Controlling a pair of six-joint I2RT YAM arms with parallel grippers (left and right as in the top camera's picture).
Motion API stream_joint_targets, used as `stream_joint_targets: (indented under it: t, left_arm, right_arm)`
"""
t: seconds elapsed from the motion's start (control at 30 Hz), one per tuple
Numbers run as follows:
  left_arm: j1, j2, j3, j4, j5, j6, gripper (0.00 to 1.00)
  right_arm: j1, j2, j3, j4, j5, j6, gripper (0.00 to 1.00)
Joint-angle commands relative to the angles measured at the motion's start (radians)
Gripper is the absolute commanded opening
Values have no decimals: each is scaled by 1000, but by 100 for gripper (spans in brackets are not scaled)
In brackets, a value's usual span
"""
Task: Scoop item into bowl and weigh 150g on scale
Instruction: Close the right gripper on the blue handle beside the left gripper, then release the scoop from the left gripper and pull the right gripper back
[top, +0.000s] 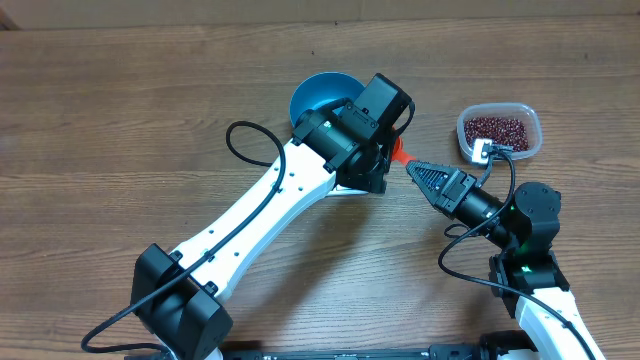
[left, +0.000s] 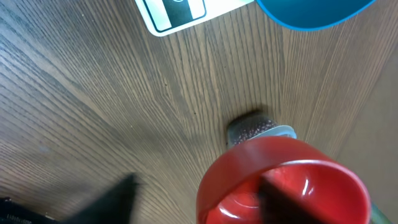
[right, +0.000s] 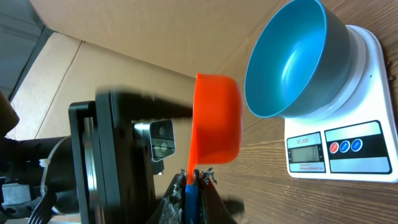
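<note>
The blue bowl (right: 292, 56) stands empty on the white scale (right: 373, 62); in the overhead view the bowl (top: 315, 95) is partly under my left arm. My right gripper (right: 194, 177) is shut on the blue handle of an orange-red scoop (right: 217, 118), which hangs beside the bowl. The scoop's cup (left: 286, 186) is empty. My left gripper (left: 199, 180) is open, with one finger to the left of the cup and the other across its mouth. The beans (top: 497, 128) lie in a clear tub (top: 528, 112) at the right.
The left arm's white link (top: 260, 215) crosses the table from the front left. The right arm's wrist is just in front of the tub. A cardboard wall (right: 143, 25) runs behind the table.
</note>
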Motion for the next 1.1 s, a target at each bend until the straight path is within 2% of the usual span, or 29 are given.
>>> stream_joint_targets:
  t: [0.0, 0.2, 0.3, 0.6, 0.9, 1.07]
  left_arm:
    - [-7, -19, 17, -23, -8, -9, 100]
    - [-5, -19, 17, -25, -7, 62, 100]
    - [-5, -19, 17, -38, 15, 138, 99]
    - [-4, -19, 17, -47, 17, 458, 100]
    - [16, -19, 17, -47, 11, 809, 100]
    - [21, -19, 17, -48, -48, 949, 100]
  right_arm:
    - [5, 2, 22, 8, -3, -19, 4]
    - [-2, 2, 22, -34, 8, -116, 4]
    - [-24, 2, 22, -87, 14, -168, 4]
    - [-74, -4, 22, -213, 19, -303, 4]
    - [-107, -4, 22, -301, 75, -336, 4]
    - [-107, -4, 22, -357, 140, -359, 4]
